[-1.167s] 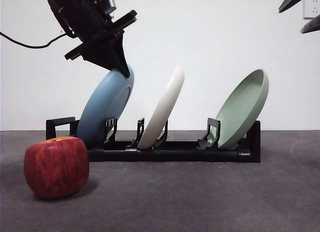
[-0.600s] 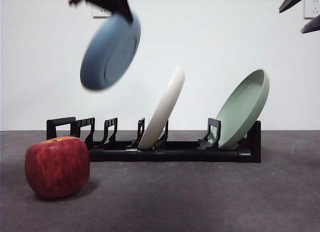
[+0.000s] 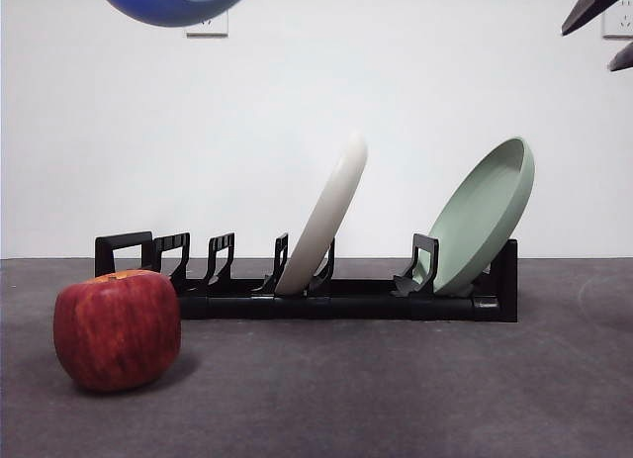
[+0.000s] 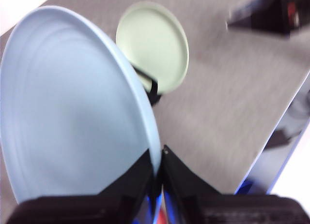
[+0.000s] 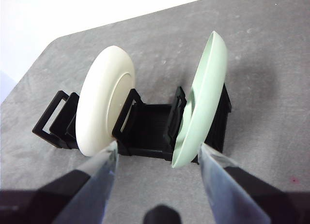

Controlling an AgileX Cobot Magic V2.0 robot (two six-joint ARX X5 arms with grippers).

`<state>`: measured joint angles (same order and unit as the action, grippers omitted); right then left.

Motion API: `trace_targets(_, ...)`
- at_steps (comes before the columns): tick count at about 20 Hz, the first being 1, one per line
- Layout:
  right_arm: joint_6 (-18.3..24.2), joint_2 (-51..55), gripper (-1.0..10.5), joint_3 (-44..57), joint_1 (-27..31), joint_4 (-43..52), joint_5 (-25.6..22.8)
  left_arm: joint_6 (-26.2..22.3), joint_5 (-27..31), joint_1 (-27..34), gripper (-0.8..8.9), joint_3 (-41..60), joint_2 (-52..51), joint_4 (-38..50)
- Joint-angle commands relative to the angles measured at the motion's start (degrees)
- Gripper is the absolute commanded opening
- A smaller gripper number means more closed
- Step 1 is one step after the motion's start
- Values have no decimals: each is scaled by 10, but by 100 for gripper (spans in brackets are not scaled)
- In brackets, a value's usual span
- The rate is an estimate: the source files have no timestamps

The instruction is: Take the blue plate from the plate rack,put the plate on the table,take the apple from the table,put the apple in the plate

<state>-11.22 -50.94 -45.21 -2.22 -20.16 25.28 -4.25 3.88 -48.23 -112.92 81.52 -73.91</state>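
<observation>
The left gripper [image 4: 157,178] pinches the blue plate [image 3: 176,1] at upper left, above the plate rack [image 3: 346,302]; the right gripper [image 5: 157,173] hangs spread, possibly idle.

My table [image 3: 396,399] is dark grey, matte. 2 things sit directly on it: the apple [image 3: 117,329] near the front, upright, and the plate rack [image 3: 326,298] behind it, lying lengthwise, loop handle end just behind the apple. Contact between them: can't tell.
</observation>
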Motion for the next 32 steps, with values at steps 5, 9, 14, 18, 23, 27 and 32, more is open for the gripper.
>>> trace_targets(5,3,-1,285,-3,3,2,-7,93,233,-213,-8,75,6,9)
trace_targets(9,3,-1,285,-3,11,2,-18,134,303,-288,-8,202,6,86)
trace_targets(14,2,0,285,-3,16,2,-17,133,254,-294,-8,375,20,274)
trace_targets(18,1,0,285,-3,17,2,-17,101,210,-293,-9,445,68,373)
trace_targets(23,-10,1,285,-3,18,1,-16,20,199,-279,-9,446,181,409)
trace_targets(27,-15,3,285,-3,18,-2,-16,-5,215,-252,-8,446,256,431)
trace_targets(32,-20,3,285,-3,18,-25,-16,-5,167,-223,92,446,273,431)
